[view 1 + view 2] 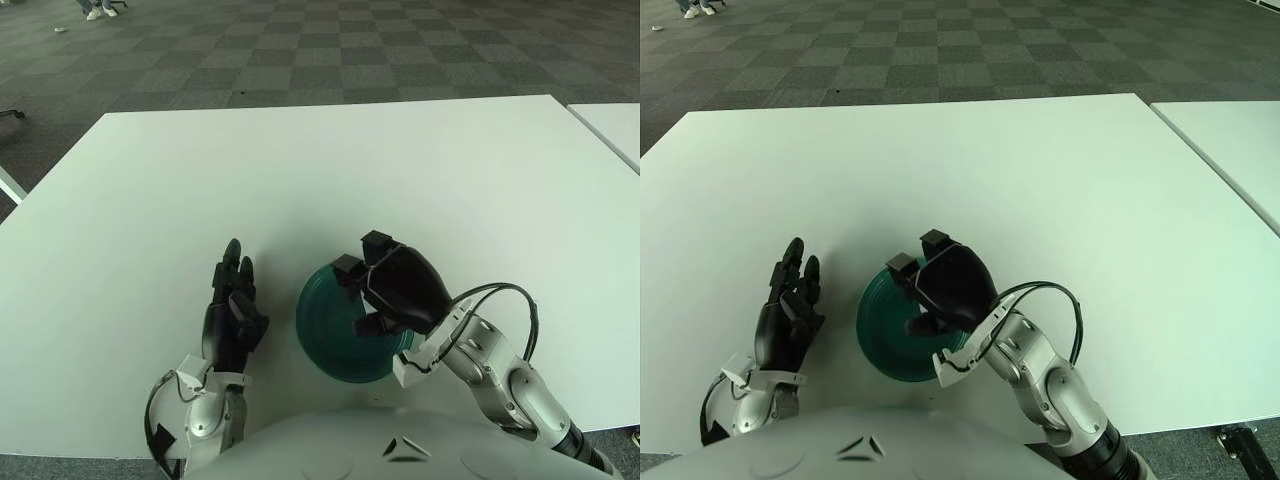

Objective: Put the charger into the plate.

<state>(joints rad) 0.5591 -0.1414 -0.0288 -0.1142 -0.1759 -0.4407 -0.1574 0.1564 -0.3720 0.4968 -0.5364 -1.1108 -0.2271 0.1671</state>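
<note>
A: The right hand (385,290) hangs over the dark green plate (325,340) on the white table (330,170), fingers curled downward.
B: Holding the charger?
A: Yes; the palm hides most of it, but a bit of white shows between the thumb and fingers.
B: And the left hand (232,315)?
A: Just left of the plate, fingers stretched out straight, grasping nothing.

White table (400,170) fills most of the frame. One green plate (325,330) lies on it, lower centre, near the front edge.
</note>
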